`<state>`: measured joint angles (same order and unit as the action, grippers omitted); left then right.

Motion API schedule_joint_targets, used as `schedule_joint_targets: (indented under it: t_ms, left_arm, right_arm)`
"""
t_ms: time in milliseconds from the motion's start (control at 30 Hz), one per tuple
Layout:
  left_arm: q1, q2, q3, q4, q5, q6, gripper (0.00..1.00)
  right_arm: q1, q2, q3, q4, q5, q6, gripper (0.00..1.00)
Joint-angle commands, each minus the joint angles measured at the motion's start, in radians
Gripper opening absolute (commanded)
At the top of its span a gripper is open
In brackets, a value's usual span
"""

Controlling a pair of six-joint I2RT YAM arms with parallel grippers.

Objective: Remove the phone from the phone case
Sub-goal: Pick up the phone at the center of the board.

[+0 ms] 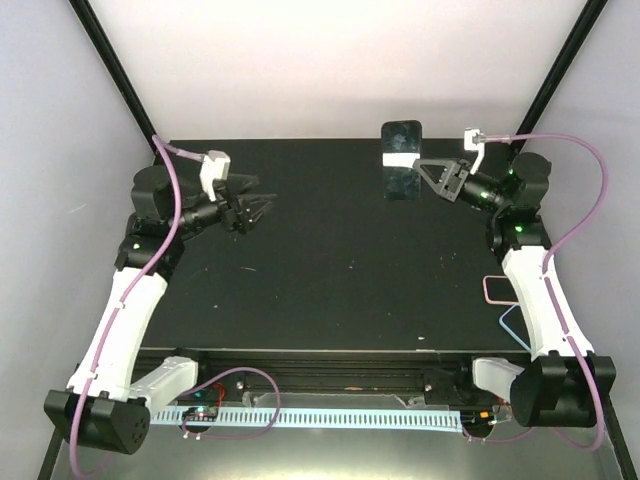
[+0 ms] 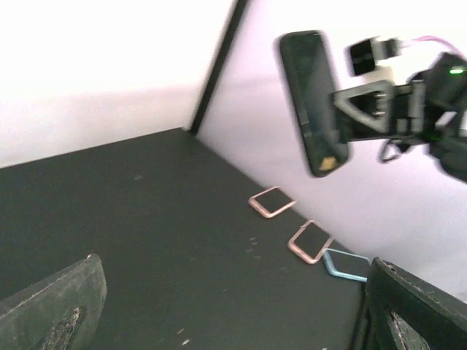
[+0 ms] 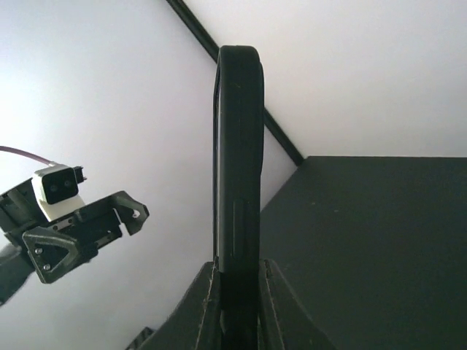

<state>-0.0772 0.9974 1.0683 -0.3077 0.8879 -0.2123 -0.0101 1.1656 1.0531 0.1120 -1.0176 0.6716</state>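
Phone (image 1: 402, 160): held in the air over the far right of the bench (image 1: 330, 290), with its case apparently on.
Right tool (image 1: 420, 170): pressed together on the phone's two faces, pinching it.
Left tool (image 1: 258, 210): spread wide, holding nothing, well apart from the phone.
Long axis: roughly upright, slightly tilted.
Bearing: the phone lies to the right of the left tool and a little farther back; the open jaws point that way.
Likely next: the left arm is the free one and would cross to grip the case.
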Motion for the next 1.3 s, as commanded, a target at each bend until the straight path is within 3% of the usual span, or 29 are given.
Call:
schedule_joint_targets:
  t_ms: [0, 267, 433, 633, 933, 1067, 1267]
  left_arm:
    - [-0.125, 0.054, 0.027, 0.265, 0.066, -0.184, 0.99]
    - [-0.288, 0.204, 0.018, 0.612, 0.099, -0.561, 0.98]
    - [-0.4, 0.252, 0.067, 0.631, 0.053, -0.555, 0.94]
    - [-0.438, 0.364, 0.13, 0.713, 0.002, -0.672, 0.86]
    - [-0.487, 0.445, 0.179, 0.663, -0.053, -0.694, 0.74]
    - [-0.498, 0.465, 0.18, 0.727, -0.04, -0.739, 0.64]
    - [-0.502, 0.475, 0.185, 0.769, -0.019, -0.737, 0.33]
  right_arm:
    - [0.051, 0.004, -0.02, 0.239, 0.002, 0.21, 0.01]
    - [0.108, 0.046, -0.021, 0.455, 0.072, 0.479, 0.01]
    - [0.145, 0.077, -0.009, 0.519, 0.105, 0.575, 0.01]
    - [0.188, 0.095, -0.003, 0.55, 0.12, 0.607, 0.01]
    - [0.214, 0.115, -0.001, 0.61, 0.139, 0.689, 0.01]
    - [0.228, 0.121, 0.003, 0.611, 0.142, 0.684, 0.01]
    - [0.235, 0.12, -0.009, 0.601, 0.138, 0.653, 0.01]
